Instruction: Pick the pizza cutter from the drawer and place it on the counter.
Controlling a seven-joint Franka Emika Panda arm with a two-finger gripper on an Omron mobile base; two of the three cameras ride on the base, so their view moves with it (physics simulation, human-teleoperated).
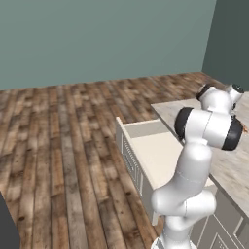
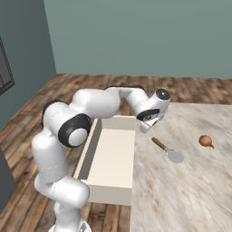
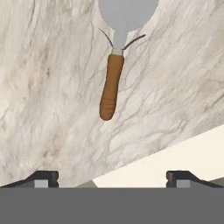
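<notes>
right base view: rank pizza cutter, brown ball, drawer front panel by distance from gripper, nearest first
1. Pizza cutter: flat on the counter, just beyond the open gripper.
2. Brown ball: farther right on the counter.
3. Drawer front panel: bottom end of the open drawer, farthest away.

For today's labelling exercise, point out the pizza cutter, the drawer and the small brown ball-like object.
pizza cutter (image 3: 111, 83): hand view, middle of the wooden handle.
drawer (image 2: 111, 155): right base view, bare cream floor inside.
brown ball-like object (image 2: 205, 141): right base view, its rounded body.
</notes>
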